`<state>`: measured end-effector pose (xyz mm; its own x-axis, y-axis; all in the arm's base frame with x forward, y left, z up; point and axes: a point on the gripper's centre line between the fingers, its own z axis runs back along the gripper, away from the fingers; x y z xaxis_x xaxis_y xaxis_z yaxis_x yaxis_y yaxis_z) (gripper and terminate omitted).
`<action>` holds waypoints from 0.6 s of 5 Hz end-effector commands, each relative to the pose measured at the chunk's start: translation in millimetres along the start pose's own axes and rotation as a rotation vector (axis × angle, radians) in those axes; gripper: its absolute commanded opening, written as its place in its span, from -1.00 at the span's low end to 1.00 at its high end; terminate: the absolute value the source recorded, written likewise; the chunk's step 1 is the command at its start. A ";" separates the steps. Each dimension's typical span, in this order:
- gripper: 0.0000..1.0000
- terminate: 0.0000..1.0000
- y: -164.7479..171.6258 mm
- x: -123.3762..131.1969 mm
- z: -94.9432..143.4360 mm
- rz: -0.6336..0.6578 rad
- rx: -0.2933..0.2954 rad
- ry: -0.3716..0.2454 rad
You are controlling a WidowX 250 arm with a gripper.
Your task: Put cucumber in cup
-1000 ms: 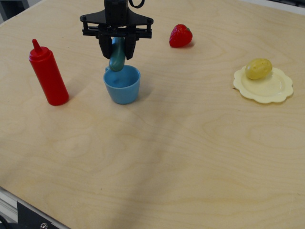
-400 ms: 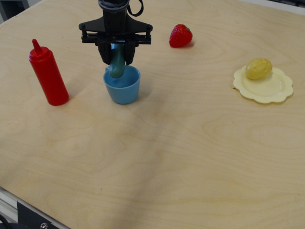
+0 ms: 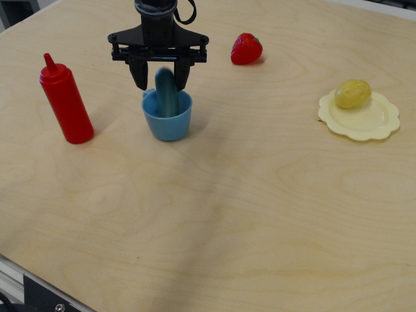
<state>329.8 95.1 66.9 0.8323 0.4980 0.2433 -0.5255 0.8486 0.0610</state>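
While your black gripper (image 3: 160,78) hangs spread wide just above the small light blue plastic cup (image 3: 168,120), the dark teal-green capsule-shaped cucumber (image 3: 166,92) stands upright inside that cup, its top between the parted fingers, ungripped.

- A single fixed view looks down at a slant from above the bench's (image 3: 260,214) near edge, facing its far side at 12 o'clock.
- It stands at middling range: the tool (image 3: 159,77) sits high toward 11 o'clock, its arm cut off by the top border.
- The bench's near-left corner shows at 7 o'clock.
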 end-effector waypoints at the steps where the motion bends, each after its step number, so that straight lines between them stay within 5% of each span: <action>1: 1.00 -1.00 9.8 14.2 40.8 0.011 -0.023 -0.054; 3: 1.00 -1.00 15.4 14.0 54.8 0.002 -0.021 -0.025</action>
<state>318.1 99.8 100.6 0.8446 0.4948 0.2048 -0.5151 0.8552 0.0581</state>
